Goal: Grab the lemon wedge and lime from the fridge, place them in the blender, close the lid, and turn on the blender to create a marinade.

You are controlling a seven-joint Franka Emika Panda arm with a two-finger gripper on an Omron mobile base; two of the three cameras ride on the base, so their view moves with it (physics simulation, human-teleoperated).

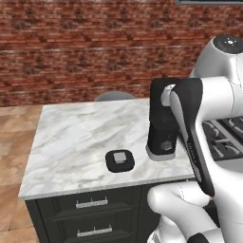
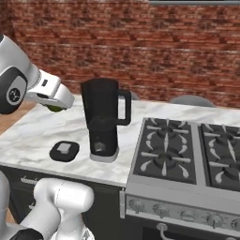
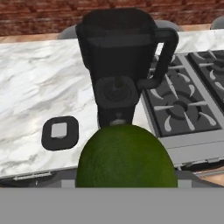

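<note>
From the hand view the lime point(image 3: 126, 157) looms large right in front of the camera, carried between the gripper's spread jaws, with the open-topped blender point(image 3: 120, 65) straight ahead on the marble counter point(image 3: 39, 87). The right base view shows a sliver of green under the gripper point(image 2: 56, 107), raised left of the blender's jar. The left base view shows the lid point(image 1: 119, 160) lying flat on the counter just left of the blender's base, apart from it; the stove point(image 2: 187, 154) sits on the blender's far side.

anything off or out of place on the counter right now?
Nothing stands out. The lid lies flat on the marble counter left of the upright, open-topped blender, as expected before loading. No spills. The gripper carries the lime toward the jar.
</note>
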